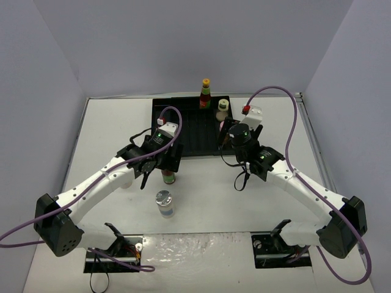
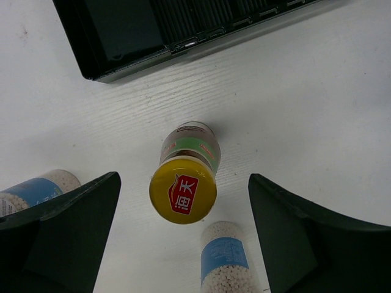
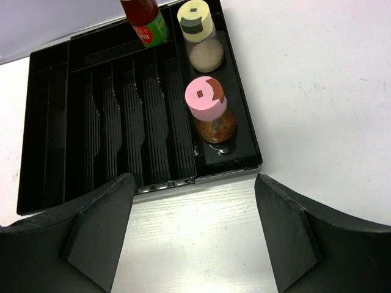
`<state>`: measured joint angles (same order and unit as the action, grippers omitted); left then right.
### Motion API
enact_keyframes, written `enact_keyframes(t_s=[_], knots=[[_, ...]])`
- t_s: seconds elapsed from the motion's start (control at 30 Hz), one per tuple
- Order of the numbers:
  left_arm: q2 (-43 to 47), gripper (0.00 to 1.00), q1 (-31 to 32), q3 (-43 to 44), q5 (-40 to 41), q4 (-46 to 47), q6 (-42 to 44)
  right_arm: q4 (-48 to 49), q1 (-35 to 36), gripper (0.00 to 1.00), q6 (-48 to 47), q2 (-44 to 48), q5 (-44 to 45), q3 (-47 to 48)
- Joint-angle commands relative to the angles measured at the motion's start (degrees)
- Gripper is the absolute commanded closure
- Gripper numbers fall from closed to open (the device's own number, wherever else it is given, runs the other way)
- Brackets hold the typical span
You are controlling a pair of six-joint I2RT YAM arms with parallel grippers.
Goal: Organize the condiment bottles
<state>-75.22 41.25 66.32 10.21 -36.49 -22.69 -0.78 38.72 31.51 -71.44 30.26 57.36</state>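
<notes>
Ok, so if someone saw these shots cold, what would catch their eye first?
Likely the black ridged tray at the far middle of the table, with a pink-capped bottle and a cream yellow-capped bottle standing in its right-hand compartment. Then the left gripper, open, either side of a slim yellow-capped bottle upright on the table in front of the tray.

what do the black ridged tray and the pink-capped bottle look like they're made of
The black ridged tray looks like moulded plastic, semi-gloss: uniform ribs with soft highlights. The pink-capped clear bottle has a see-through body showing reddish-brown filling, so glass or clear plastic, I cannot tell which; its matte pink cap looks plastic.
</notes>
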Motion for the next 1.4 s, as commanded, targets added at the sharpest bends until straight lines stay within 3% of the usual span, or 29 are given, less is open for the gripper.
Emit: enact_keyframes(t_s=[0.0, 0.27, 0.77, 0.87, 1.03, 1.37], knots=[[0.4, 0.20, 0.4, 2.7, 1.9, 0.1, -1.4, 2.4, 0.5, 0.24, 0.8, 2.2, 2.3, -0.2], [-0.5, 0.28, 0.6, 2.9, 1.9, -0.3, -1.6, 2.4, 0.4, 0.24, 0.8, 2.4, 2.5, -1.0], [-2.3, 0.57, 0.9, 4.8, 2.6, -1.8, -1.8, 2.4, 0.4, 0.24, 0.5, 3.2, 2.7, -2.2], [-2.4, 0.68, 0.9, 5.0, 2.9, -2.1, -1.8, 2.4, 0.3, 0.24, 0.5, 3.4, 2.7, -2.7], [-2.0, 0.99, 1.0, 6.2, 3.2, -3.1, -1.8, 2.4, 0.3, 0.24, 0.3, 4.1, 2.4, -3.4], [-4.4, 1.00, 1.3, 23.3, 6.1, -10.1, 1.8, 0.4, 0.2, 0.23, -0.4, 6.9, 3.5, -4.9]])
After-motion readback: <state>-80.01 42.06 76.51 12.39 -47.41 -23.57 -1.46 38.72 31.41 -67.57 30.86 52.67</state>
